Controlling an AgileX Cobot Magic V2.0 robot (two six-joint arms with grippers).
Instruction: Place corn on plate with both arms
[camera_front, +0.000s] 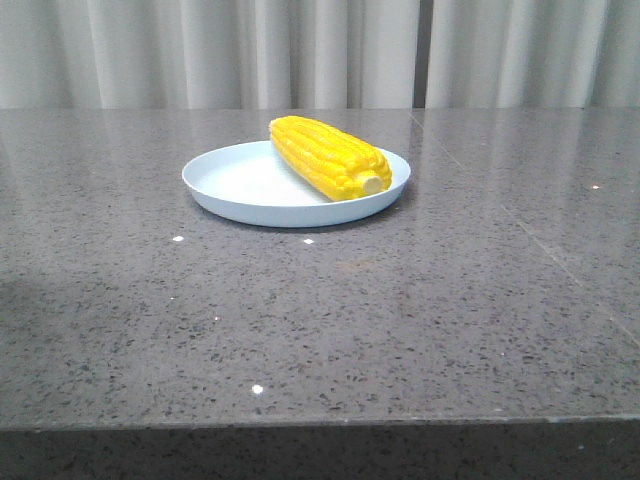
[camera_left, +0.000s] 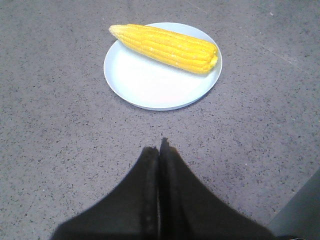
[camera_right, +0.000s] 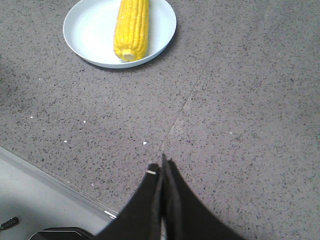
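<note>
A bright yellow cob of corn (camera_front: 328, 157), ridged with neat rows of kernels, lies on a round, shallow, pale blue-white plate (camera_front: 240, 185) with a low raised rim. In the front view the plate sits on the far middle part of a dark grey speckled stone counter (camera_front: 300, 320), and the corn rests across the plate's right half, from about 12 o'clock on the rim down to about 3 o'clock. Its tapered tip points to the far side and slightly left, reaching over the rim at the back; its blunt end with the pale round stub faces the near right, just inside the rim. The left half of the plate is bare. Pale pleated curtains (camera_front: 200, 50) hang behind the counter's far edge.

Neither arm shows in the front view. In the left wrist view the left gripper (camera_left: 160, 150), black and wedge-shaped, has its jaws pressed together with nothing between them, hovering over bare counter well apart from the plate (camera_left: 150, 90) and the corn (camera_left: 167, 47). In the right wrist view the right gripper (camera_right: 161, 172) likewise has its jaws together and holds nothing, also well clear of the plate (camera_right: 87, 35), with the corn (camera_right: 132, 27) showing its stub end towards the camera. A thin seam line (camera_right: 200, 80) runs across the counter there, and the counter's edge (camera_right: 45, 172) lies near the gripper.
</note>
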